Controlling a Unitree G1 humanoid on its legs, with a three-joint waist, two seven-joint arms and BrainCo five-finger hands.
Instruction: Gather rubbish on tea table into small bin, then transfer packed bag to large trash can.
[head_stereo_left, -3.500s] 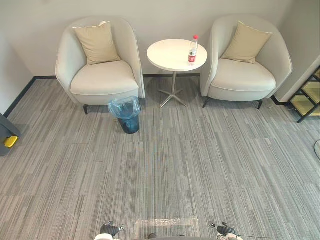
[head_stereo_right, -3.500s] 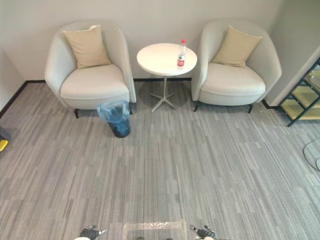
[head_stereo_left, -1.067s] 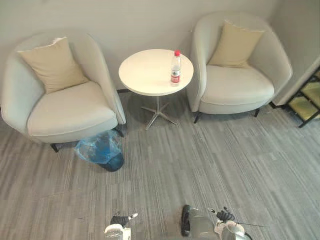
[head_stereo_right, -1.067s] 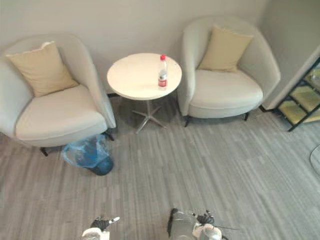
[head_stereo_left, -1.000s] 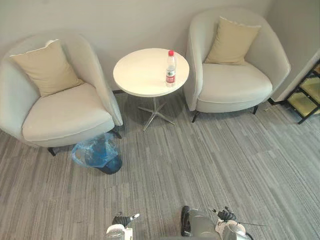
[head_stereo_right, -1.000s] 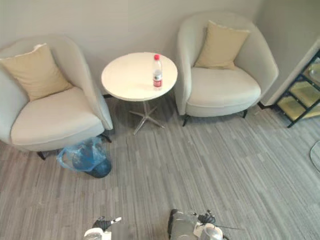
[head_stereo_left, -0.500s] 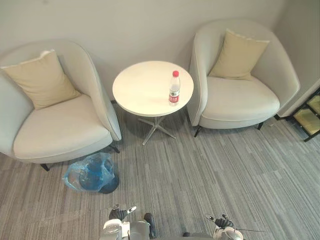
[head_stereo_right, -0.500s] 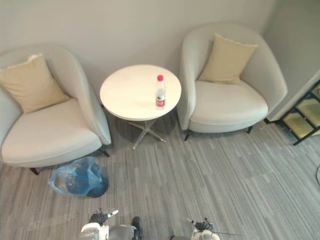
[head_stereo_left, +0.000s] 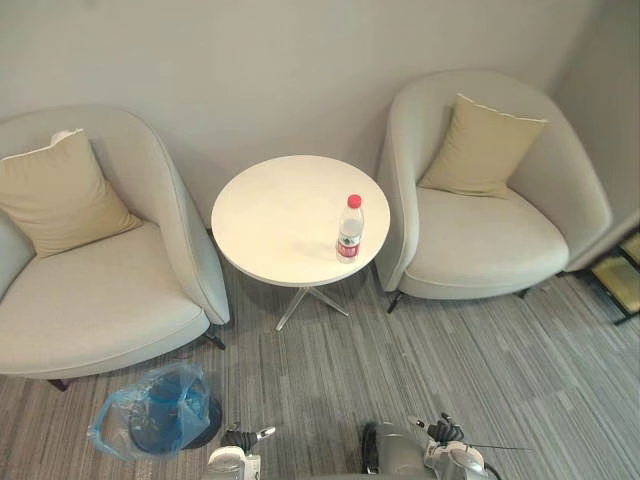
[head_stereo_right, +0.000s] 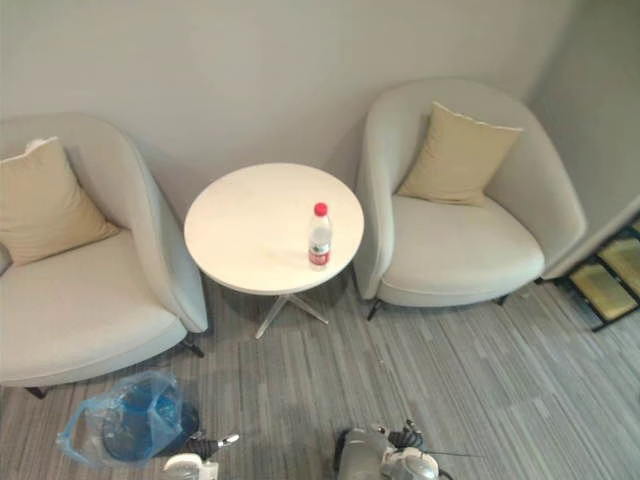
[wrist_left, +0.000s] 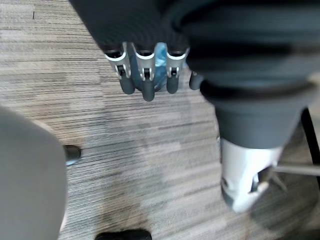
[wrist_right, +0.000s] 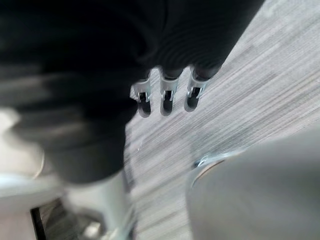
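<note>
Bottle (head_stereo_left: 349, 228) upright on tea table (head_stereo_left: 270, 215), near table's right edge. Small bin (head_stereo_left: 203, 423), blue-bagged, on floor front-left of table. Left hand (wrist_left: 146, 84) and right hand (wrist_right: 166, 101) low, well short of table, well apart from bottle. Fingers loose, holding nothing.

The left armchair (head_stereo_left: 90, 290) is cut off by the picture's edge, and of the dark shelf (head_stereo_right: 605, 285) at the far right just a corner is seen. The small bin (head_stereo_left: 203, 428) is largely hidden by its blue bag (head_stereo_left: 140, 420) — a dark base alone is exposed. The table (head_stereo_left: 280, 220) stem is partly covered by its top. The left hand (head_stereo_left: 240, 437) and right hand (head_stereo_left: 445, 432) are clipped at the bottom edge.
</note>
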